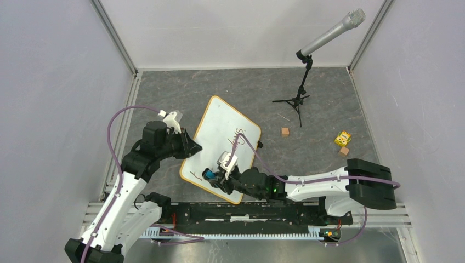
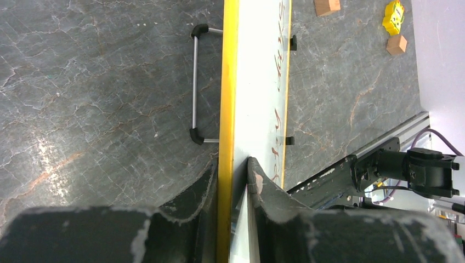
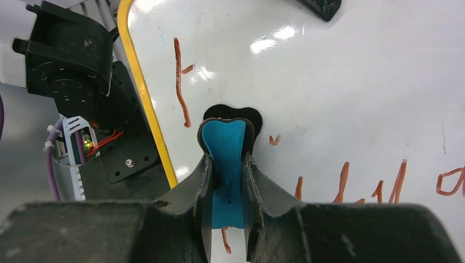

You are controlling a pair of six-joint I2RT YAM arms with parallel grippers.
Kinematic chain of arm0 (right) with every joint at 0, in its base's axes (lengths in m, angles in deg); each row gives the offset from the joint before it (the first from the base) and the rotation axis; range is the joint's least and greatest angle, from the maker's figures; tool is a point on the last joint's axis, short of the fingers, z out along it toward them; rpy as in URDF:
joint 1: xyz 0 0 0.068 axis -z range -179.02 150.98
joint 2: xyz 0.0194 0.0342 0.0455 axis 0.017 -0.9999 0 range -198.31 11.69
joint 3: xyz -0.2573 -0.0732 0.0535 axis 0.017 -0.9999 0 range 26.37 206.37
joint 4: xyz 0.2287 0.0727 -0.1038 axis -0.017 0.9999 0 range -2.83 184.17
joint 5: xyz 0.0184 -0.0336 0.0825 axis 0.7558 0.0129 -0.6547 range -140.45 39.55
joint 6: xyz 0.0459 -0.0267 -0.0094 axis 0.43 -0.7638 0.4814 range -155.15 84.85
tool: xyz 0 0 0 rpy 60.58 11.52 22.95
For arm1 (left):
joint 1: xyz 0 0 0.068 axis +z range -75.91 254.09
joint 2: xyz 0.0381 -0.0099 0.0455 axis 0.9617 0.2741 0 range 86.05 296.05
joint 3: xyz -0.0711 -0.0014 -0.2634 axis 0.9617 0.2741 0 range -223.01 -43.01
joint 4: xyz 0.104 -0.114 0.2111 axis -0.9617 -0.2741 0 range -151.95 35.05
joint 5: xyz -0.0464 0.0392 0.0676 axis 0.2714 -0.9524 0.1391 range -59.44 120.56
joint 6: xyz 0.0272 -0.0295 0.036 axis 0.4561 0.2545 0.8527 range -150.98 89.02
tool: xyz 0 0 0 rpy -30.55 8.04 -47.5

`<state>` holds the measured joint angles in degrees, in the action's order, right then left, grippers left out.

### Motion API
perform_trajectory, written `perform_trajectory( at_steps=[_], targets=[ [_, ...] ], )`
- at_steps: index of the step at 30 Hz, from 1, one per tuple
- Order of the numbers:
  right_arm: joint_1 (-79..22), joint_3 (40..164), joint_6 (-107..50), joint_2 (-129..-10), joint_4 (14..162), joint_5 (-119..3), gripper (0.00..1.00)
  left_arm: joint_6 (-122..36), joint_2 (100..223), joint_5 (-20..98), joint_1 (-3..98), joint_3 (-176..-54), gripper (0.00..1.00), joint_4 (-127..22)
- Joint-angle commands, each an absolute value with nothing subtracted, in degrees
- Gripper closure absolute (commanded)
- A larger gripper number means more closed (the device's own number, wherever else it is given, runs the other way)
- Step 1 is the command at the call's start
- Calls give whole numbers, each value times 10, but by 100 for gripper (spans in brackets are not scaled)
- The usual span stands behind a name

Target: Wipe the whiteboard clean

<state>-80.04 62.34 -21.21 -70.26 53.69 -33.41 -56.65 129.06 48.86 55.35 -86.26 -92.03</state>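
whiteboard (image 1: 217,136) | left jaws clamp its edge | right jaws pinch blue eraser (image 3: 225,160) on its face

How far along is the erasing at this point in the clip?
Done: the left gripper clamps the whiteboard by its yellow edge, and the right gripper holds the blue eraser. In hand: the eraser's black pad looks pressed to the board. Left: red-brown writing shows beside the pad and further along, so most wiping seems undone.

The whiteboard (image 1: 222,129) bears red-brown handwriting (image 3: 180,82), but none of it can be read.
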Motion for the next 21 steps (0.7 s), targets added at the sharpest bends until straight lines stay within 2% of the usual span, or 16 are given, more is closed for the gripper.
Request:
perform_trajectory(
  at_steps=[1,6,12,16,21],
  targets=[
    [-812,666,-238,-740,677,-343,100,-577,1293,478,538,-857,98,-914],
    [-830,804,-285,-801,702,-364,100,-581,1290,468,532,-855,98,-914],
    [-830,894,-307,-843,720,-365,100,-585,1278,450,519,-855,98,-917],
    [-823,870,-300,-846,717,-356,100,-584,1277,446,511,-857,98,-920],
    [-799,734,-255,-798,683,-356,100,-585,1278,443,507,-856,98,-920]
  ],
)
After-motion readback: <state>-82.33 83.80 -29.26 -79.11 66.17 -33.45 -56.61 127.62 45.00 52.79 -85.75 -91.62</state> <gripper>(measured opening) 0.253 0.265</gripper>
